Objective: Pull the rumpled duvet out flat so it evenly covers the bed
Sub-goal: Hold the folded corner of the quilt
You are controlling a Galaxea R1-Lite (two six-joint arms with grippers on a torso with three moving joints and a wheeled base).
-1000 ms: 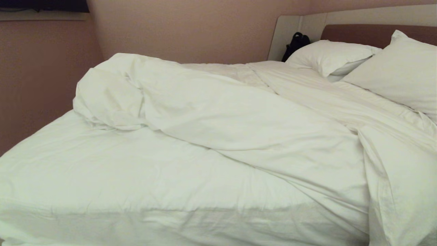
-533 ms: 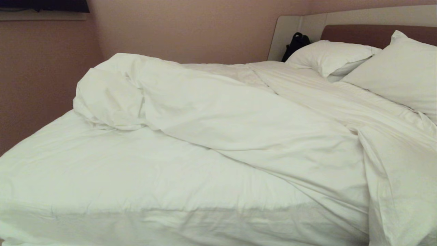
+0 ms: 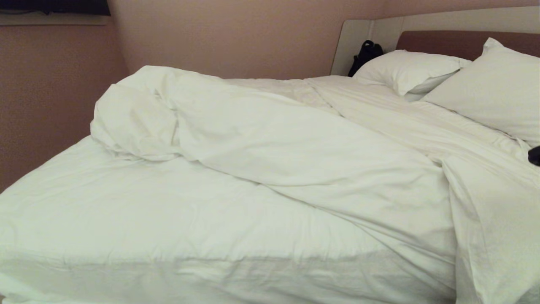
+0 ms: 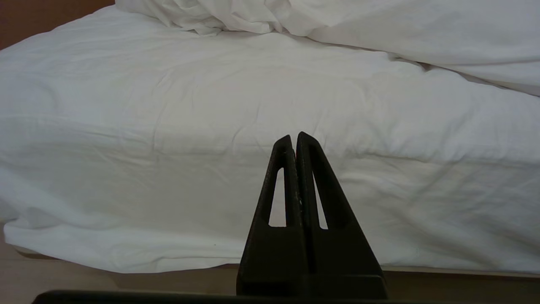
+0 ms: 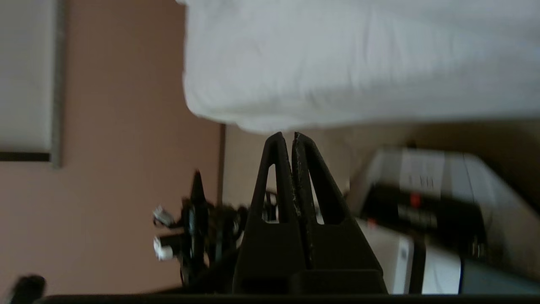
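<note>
Duvet [image 3: 295, 143] is lying bunched in a long ridge across the bed [image 3: 126, 219], the ridge running diagonally from a puffed heap at the far left corner toward the near right edge, where it is spilling over the side. Near-left part of the mattress is showing only the fitted sheet [image 3: 105, 211].

Left gripper [image 4: 294, 137] is hovering low by the near side of the bed, jaws pressed together and holding nothing; the sheeted mattress side is facing it, and the duvet's folded edge [image 4: 379, 29] is sitting well beyond the tips, up on the mattress.

Right gripper [image 5: 285, 136] is also showing jaws together, empty; a hanging white fold of bedding [image 5: 337, 63] is lying just past its tips, whether touching cannot be told. In the head view only a dark sliver of it [image 3: 534, 155] is poking in at the right edge, beside the duvet, below the nearer pillow [image 3: 493, 88].

Second pillow [image 3: 409, 67] is leaning at the headboard [image 3: 443, 40], a black bag [image 3: 365, 52] beside it.
</note>
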